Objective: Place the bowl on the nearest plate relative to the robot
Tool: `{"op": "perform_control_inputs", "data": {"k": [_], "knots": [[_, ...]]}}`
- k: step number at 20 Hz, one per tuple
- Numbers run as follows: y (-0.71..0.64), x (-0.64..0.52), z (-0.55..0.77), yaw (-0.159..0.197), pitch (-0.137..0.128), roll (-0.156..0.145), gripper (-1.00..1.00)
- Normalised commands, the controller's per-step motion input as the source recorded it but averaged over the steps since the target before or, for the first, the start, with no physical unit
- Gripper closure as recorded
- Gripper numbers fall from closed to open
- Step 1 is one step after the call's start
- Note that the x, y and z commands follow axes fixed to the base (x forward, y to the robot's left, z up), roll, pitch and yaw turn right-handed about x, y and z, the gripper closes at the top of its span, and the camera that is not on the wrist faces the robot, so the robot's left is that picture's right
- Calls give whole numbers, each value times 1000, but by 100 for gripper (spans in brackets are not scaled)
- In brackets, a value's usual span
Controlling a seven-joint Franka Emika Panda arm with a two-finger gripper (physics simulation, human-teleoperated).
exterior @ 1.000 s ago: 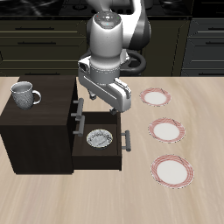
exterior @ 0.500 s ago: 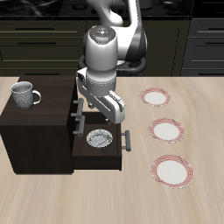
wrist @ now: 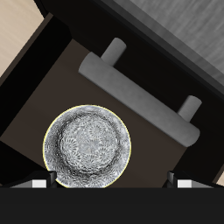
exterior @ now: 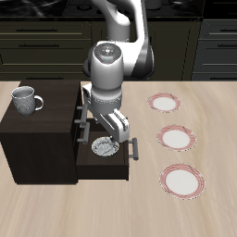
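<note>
Now the pincer (exterior: 109,136), fingers apart, hangs over the small grey-white patterned bowl (wrist: 87,147) in the dark open drawer (exterior: 102,165); off-centre, it might clip the rim.

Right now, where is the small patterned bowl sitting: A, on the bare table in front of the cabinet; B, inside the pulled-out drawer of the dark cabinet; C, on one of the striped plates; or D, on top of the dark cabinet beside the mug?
B: the bowl lies inside the open drawer under the gripper; the wrist view shows it on the drawer's dark floor.
</note>
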Motion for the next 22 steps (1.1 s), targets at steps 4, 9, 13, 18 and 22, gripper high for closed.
{"op": "perform_control_inputs", "data": {"k": [4,9,13,18,22], "knots": [[91,-23,-240,-16,12,20,-100],[-88,-177,-152,-58,-20,5,-100],[-168,-76,-222,-69,-4,-33,-100],[113,31,-332,-15,35,55,-100],[194,-41,-491,-44,61,57,-100]]}}
